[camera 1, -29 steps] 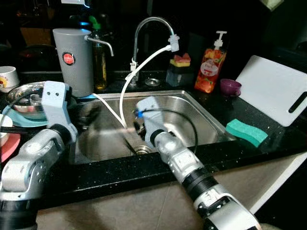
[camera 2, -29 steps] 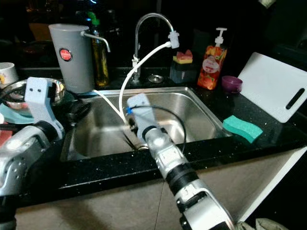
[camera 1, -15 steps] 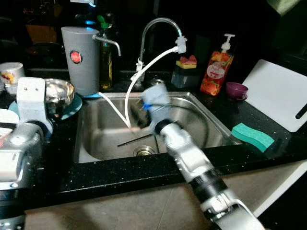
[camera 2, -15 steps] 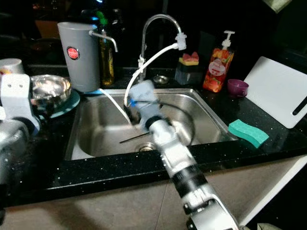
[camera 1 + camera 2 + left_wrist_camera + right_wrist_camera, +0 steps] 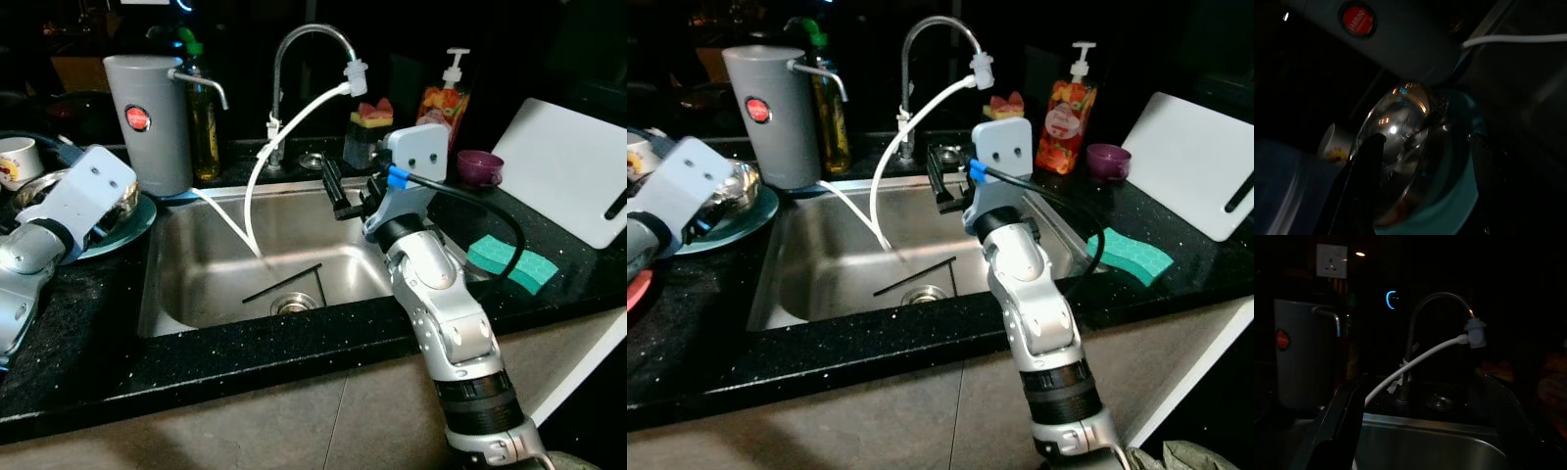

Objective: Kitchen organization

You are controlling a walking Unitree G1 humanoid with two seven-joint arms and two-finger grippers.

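A thin black stick (image 5: 282, 282) lies slanted on the floor of the stainless steel sink (image 5: 211, 294), just beside the drain. Above the basin the right gripper (image 5: 351, 191) is raised on a bent arm, jaws spread and empty, aimed at the curved chrome tap (image 5: 294, 59) with its white hose (image 5: 284, 137). The left gripper (image 5: 1422, 169), jaws also spread, hovers over a shiny metal bowl (image 5: 1396, 137) on a teal plate (image 5: 754, 211) on the black surface (image 5: 245, 362). The grey cylindrical dispenser (image 5: 147, 122) carries a red round label, unreadable
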